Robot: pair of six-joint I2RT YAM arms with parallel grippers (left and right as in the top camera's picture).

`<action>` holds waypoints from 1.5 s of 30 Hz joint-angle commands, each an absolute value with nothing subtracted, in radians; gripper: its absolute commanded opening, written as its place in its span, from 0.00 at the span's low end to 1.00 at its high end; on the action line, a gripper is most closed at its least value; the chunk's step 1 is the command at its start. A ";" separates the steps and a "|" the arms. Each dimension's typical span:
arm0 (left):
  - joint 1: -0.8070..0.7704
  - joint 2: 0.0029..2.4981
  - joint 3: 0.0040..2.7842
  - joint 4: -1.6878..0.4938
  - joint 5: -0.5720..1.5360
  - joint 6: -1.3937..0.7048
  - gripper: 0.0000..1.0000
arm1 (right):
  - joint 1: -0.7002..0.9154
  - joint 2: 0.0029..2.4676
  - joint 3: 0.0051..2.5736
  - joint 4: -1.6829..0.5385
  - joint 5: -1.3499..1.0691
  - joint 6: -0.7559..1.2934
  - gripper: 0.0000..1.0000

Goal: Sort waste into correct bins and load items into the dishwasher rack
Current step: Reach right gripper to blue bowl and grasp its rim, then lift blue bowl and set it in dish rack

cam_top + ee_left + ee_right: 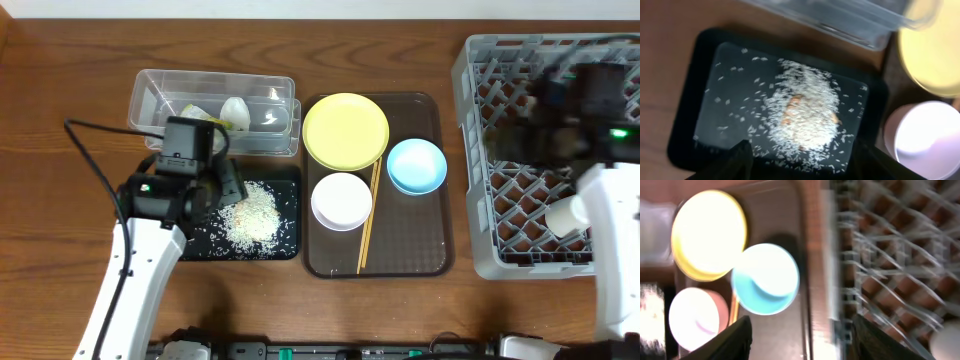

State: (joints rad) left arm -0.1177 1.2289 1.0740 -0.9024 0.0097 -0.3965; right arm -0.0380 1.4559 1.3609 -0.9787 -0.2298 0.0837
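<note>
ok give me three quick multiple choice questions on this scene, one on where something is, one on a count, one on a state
1. Where does the loose rice lie?
A) in the clear tub
B) in the grey rack
C) on the black tray

2. How many dishes sit on the brown serving tray, chopsticks aside?
A) one
B) three
C) five

3. How does the left gripper stand?
A) open, holding nothing
B) shut on the chopsticks
C) shut on a wrapper

Answers:
1 C: the rice is spread over the black tray's floor.
2 B: the yellow plate, white bowl and light blue bowl are on it.
3 A: the left wrist view shows its fingers apart above the rice with nothing between them.
</note>
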 commanded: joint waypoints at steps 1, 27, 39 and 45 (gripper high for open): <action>-0.083 1.234 1.084 -0.913 -0.027 -0.448 0.67 | 0.065 1.489 1.322 -0.934 -0.105 0.138 0.56; -0.076 1.234 1.084 -0.919 -0.027 -0.447 0.68 | 0.209 1.954 1.311 -0.819 0.071 0.344 0.01; -0.076 1.234 1.084 -0.918 -0.027 -0.447 0.68 | 0.134 1.680 1.407 -0.714 0.328 0.190 0.01; -0.076 1.234 1.084 -0.918 -0.027 -0.447 0.69 | 0.109 1.629 1.407 -0.426 0.564 -0.188 0.01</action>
State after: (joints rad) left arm -0.0803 1.2289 1.0740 -0.9161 -0.0074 -0.4450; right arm 0.1204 1.6245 1.4002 -0.4805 0.3756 0.0536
